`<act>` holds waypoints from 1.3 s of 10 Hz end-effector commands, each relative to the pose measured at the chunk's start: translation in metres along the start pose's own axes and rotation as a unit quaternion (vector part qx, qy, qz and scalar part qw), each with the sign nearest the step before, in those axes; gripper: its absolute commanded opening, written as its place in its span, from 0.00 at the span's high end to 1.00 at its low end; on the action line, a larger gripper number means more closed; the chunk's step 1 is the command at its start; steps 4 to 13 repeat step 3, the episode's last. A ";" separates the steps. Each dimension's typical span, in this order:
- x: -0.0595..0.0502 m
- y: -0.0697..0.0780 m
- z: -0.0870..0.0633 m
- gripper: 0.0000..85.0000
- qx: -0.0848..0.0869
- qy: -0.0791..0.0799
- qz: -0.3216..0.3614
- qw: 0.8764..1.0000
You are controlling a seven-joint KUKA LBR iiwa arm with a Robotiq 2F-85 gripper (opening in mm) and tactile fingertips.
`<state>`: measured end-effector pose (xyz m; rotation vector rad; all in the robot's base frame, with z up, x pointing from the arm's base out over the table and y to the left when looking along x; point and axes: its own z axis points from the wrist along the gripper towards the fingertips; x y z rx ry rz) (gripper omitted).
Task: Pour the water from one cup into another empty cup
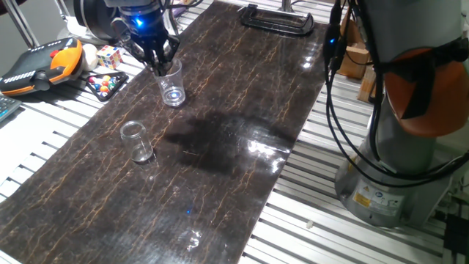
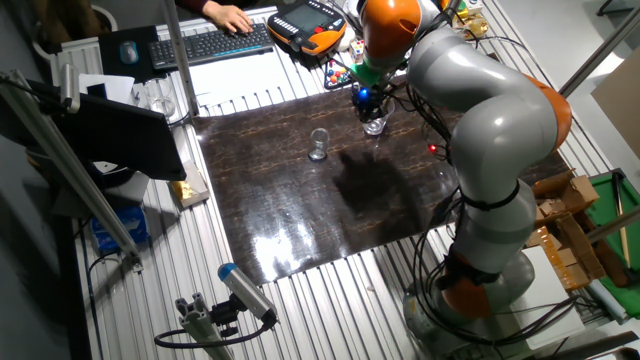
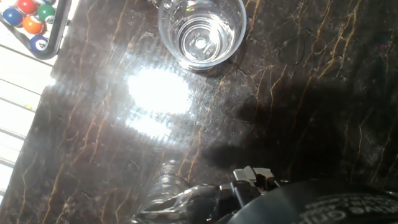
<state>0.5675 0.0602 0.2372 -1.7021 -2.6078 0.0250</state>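
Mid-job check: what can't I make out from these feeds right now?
1. How far the fingers are from the taller cup: in one fixed view the dark fingers overlap its rim; in the hand view the cup is cut by the top edge.
2. Water level in the short glass: clear glass, glare; the hand view's bottom edge crops it.
3. Other fixed view: both cups too small for detail.

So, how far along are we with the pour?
Nothing visibly done: the short glass and the tall cup both stand upright, apart, on the table. In hand: nothing; the gripper is shut, well above the tall cup. Left: grip, lift, tilt, pour.
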 end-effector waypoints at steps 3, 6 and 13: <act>0.000 0.000 0.000 0.99 0.000 0.003 0.000 1.000; 0.000 0.000 0.000 0.99 0.000 0.003 0.000 1.000; 0.000 0.000 0.000 0.99 0.000 0.003 0.000 1.000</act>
